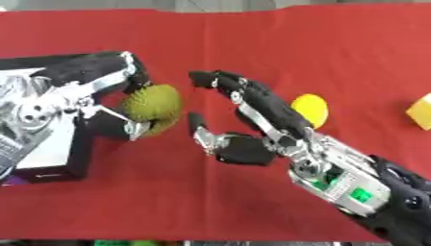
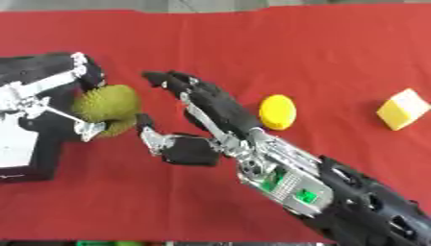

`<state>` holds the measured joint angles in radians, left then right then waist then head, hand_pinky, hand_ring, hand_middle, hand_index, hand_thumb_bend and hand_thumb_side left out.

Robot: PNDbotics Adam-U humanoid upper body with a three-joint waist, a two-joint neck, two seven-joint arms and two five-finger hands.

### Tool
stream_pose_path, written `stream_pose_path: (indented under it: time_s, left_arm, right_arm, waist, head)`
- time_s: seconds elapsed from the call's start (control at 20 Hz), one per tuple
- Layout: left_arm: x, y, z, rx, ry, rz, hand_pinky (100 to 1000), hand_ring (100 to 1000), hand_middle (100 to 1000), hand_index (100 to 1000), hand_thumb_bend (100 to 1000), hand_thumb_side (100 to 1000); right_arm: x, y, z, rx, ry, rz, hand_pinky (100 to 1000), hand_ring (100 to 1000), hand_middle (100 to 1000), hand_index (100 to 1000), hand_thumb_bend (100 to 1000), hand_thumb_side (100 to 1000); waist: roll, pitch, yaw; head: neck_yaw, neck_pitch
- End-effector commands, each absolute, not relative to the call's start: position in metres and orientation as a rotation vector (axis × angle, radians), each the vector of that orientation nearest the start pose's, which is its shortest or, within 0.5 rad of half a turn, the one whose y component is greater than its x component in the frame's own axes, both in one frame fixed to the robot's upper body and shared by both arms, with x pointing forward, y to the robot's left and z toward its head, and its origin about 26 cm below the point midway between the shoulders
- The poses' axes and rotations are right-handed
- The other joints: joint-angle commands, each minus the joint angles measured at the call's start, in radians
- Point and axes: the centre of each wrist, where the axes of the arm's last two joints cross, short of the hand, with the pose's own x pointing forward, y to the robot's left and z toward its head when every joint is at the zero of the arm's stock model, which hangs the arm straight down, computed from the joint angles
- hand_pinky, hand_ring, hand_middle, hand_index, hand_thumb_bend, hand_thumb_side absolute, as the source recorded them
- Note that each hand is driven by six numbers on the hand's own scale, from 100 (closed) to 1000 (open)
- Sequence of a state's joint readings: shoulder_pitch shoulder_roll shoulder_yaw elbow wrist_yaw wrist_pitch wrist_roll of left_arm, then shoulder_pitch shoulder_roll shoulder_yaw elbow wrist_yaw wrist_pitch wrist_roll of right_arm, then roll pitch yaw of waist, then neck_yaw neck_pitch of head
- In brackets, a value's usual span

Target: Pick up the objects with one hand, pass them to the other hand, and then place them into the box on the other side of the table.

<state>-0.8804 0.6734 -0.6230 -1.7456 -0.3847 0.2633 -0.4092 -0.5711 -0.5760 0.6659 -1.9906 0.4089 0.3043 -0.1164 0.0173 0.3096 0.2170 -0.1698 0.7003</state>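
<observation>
A red cloth-covered table (image 2: 320, 53) fills both views. From the left edge comes the robot's left hand (image 1: 93, 103), black with silver linkages, its fingers and thumb curled round a spiky, olive-green, roughly round fruit-like object (image 1: 153, 108); the hand's own fingers cover the object's left side, so its full outline cannot be made out, and it is held well above the cloth. Under and behind that hand lies a black-sided box (image 1: 59, 166) with a pale interior, cut off by the left edge of the picture and largely hidden by the arm, so its contents are hard to read; a small purple patch shows at its lower left corner. The robot's right hand (image 2: 198, 127), reaching in from the lower right, is spread: the long dark fingers (image 2: 172, 81) stretch toward the green object from its upper right, and the thumb (image 2: 151, 132) points up at it from below, both just beside it, with actual contact impossible to judge. Behind the right hand's fingers a smooth yellow rounded object (image 2: 278, 112) rests on the cloth, its left edge partly hidden in the left eye view. Well apart to the right sits a pale yellow block (image 2: 404, 109), shown whole in the right eye view but cut by the frame edge in the left eye view.
</observation>
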Motion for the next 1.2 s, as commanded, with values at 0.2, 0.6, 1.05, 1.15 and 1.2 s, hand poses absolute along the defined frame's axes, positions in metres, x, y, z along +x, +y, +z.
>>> stream_pose_path:
  time_s: [0.2, 0.6, 1.05, 1.15, 1.2]
  left_arm:
    - [0.334, 0.201, 0.286, 0.685, -1.763, -1.523, 629, 511, 384, 383, 100, 158]
    - [0.322, 0.243, 0.296, 0.768, -1.793, -1.269, 637, 514, 385, 380, 100, 187]
    - [0.336, 0.274, 0.284, 0.857, -1.719, -1.118, 640, 519, 393, 390, 100, 199]
    - [0.341, 0.280, 0.279, 0.878, -1.695, -1.096, 641, 521, 395, 394, 100, 199]
    - [0.345, 0.283, 0.277, 0.887, -1.683, -1.085, 642, 522, 396, 396, 100, 200]
  right_arm:
    - [0.281, -0.148, 0.197, -0.541, -2.116, 1.155, 808, 841, 818, 943, 100, 745]
    - [0.282, -0.154, 0.197, -0.540, -2.097, 1.099, 822, 855, 833, 944, 100, 657]
    - [0.285, -0.162, 0.199, -0.529, -2.125, 1.029, 813, 848, 819, 915, 100, 548]
    - [0.286, -0.164, 0.201, -0.545, -2.151, 1.001, 808, 840, 808, 897, 100, 487]
    - [0.286, -0.165, 0.201, -0.551, -2.162, 0.988, 806, 837, 804, 892, 100, 517]
  waist:
    - [0.002, -0.018, 0.003]
    - [-0.005, -0.017, 0.008]
    - [-0.021, -0.011, 0.005]
    - [-0.024, -0.008, 0.004]
    - [-0.026, -0.007, 0.003]
  head:
    - [0.018, -0.012]
    - [0.057, -0.019]
    - [0.088, -0.036]
    - [0.093, -0.041]
    - [0.096, -0.043]
